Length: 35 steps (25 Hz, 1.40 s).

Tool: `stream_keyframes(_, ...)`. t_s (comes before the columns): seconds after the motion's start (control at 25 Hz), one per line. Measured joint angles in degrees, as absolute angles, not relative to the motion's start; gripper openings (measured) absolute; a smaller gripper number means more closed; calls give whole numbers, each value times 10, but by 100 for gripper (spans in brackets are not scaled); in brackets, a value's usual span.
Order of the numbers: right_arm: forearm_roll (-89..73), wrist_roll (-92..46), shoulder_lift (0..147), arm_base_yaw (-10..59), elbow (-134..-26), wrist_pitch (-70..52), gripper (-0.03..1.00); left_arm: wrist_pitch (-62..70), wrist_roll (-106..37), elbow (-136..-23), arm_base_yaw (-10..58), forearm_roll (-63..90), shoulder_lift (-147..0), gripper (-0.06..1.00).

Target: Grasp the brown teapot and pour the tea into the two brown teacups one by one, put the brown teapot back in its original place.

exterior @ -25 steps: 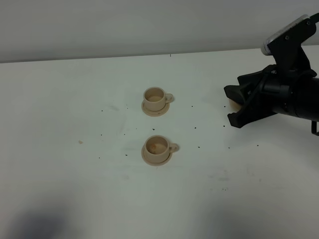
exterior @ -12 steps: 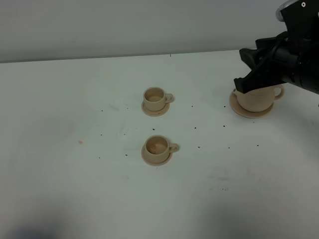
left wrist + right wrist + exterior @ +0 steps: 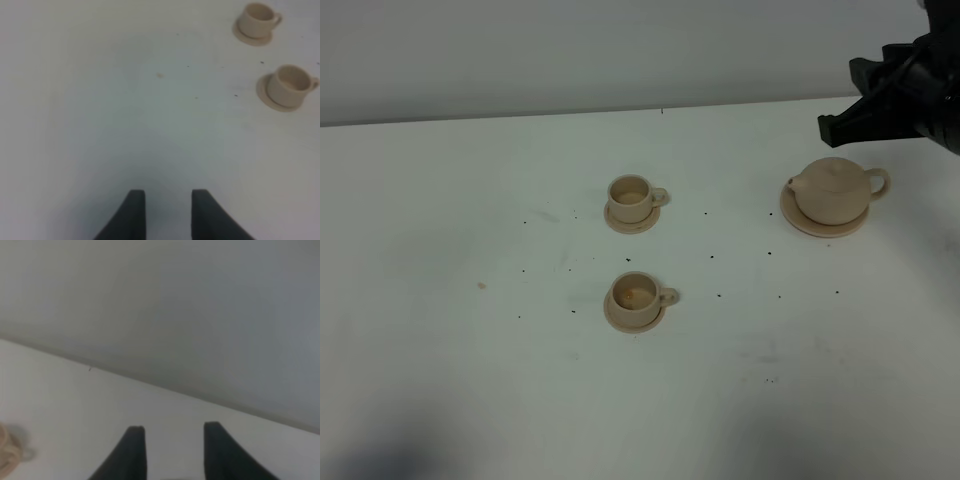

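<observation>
My right gripper (image 3: 844,100) is up in the top right corner of the high view, over the back edge of the table (image 3: 470,380) and clear of everything. Its jaws stand partly apart with nothing between them. Through the gap the right wrist view shows only the grey wall (image 3: 200,300) and bare tabletop. It holds nothing.

The teapot (image 3: 832,193) sits upright on the big saucer (image 3: 800,222) on the right side of the table. In the high view it is just below my right gripper, not touching it. The lid is on with the knob up, the spout points toward the cups and the loop handle is on the opposite side. A tan sliver shows at the edge of the right wrist view, too cropped to tell what it is.

The far cup (image 3: 630,195) and the near cup (image 3: 633,291) are mid-table, one behind the other and well apart from the teapot. Each is upright on its own small saucer (image 3: 632,227), with the handle on the teapot side. The near cup has an orange-brown spot on its bottom. The far cup's inside looks plain and empty.

My left gripper (image 3: 167,192) is out of the high view. The left wrist view shows its two dark fingers (image 3: 131,215) a modest gap apart, empty, over bare table, with both cups well ahead. Dark specks (image 3: 712,257) are scattered around the cups.
</observation>
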State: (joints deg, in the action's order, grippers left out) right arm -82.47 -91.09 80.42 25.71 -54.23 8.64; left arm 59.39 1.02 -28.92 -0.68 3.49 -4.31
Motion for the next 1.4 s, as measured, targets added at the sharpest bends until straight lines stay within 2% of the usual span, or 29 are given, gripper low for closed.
stream_keyframes(0.16,-831,-911,830,227,-573,45,28,594,10,-289,-36,35,-43,25)
stream_keyframes(0.52,-738,-875,927,157,-653,-151,28,594,10,-289,-39,36,-43,25)
stream_keyframes(1.0,-236,-582,1033,134,-815,-374,28,594,10,-289,-39,36,-43,25)
stream_keyframes(1.4,-50,-510,1076,134,-831,-377,28,594,9,-289,-39,36,-43,25)
